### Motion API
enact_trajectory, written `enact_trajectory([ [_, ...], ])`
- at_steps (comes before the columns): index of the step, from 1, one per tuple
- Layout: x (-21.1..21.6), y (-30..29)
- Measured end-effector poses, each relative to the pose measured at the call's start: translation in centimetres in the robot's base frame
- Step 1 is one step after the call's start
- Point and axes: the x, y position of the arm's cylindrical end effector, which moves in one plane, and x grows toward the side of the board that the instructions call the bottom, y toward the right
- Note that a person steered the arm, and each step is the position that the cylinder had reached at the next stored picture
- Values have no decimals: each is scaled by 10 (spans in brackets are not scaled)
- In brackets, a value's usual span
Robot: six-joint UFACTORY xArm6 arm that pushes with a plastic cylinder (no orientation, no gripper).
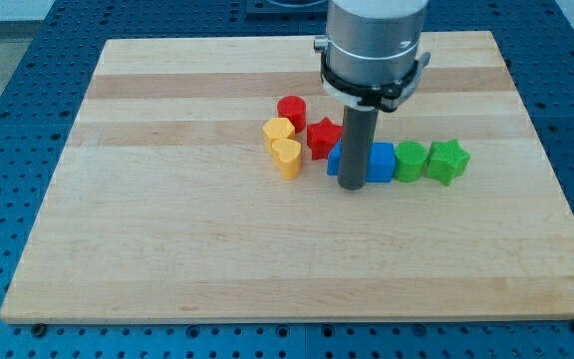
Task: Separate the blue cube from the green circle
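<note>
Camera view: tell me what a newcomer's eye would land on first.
The bulky grey arm dropping in from the view's top, its dark rod ending at my tip, right in front of the blue cube. Next, the bright row running right: blue cube, green circle touching it, green star. To the left, two red blocks and two yellow ones cluster.
</note>
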Motion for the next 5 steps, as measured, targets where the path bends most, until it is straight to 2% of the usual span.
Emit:
enact_trajectory([
  [3,-10,56],
  [5,-44,57],
])
